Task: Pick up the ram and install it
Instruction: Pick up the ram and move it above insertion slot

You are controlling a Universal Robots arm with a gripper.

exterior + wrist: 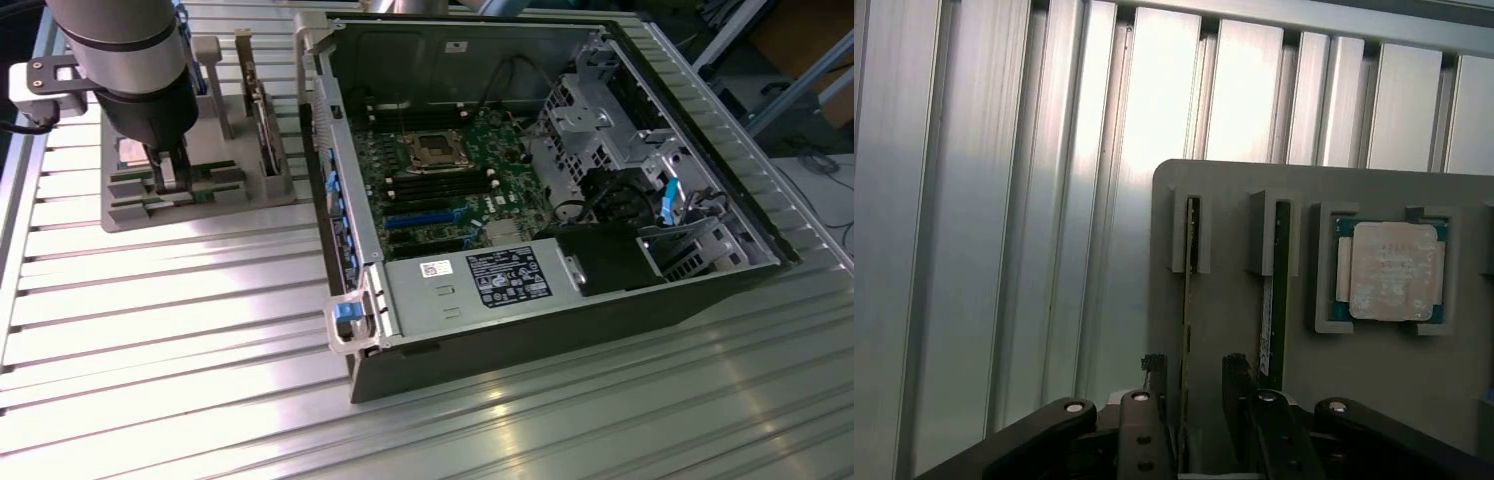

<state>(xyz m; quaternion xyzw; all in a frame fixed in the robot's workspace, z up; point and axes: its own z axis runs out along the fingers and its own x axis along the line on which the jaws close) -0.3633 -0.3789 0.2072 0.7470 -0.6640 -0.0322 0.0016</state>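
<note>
We found the gripper [1194, 372] partly open, its jaws astride the ram [1189, 290] standing edgewise in the grey holder [1229, 190]. A second stick [1280, 280] stood beside it.

High overview, wrist close above shared holder [1226, 290]

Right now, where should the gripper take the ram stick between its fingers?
I'd pinch the ram stick across its flat faces, mid-length, coming straight down on its free long edge. It stands on edge in the grey holder, far end slotted, so only that edge is exposed. The open gripper straddles it; the second stick stands clear.
</note>
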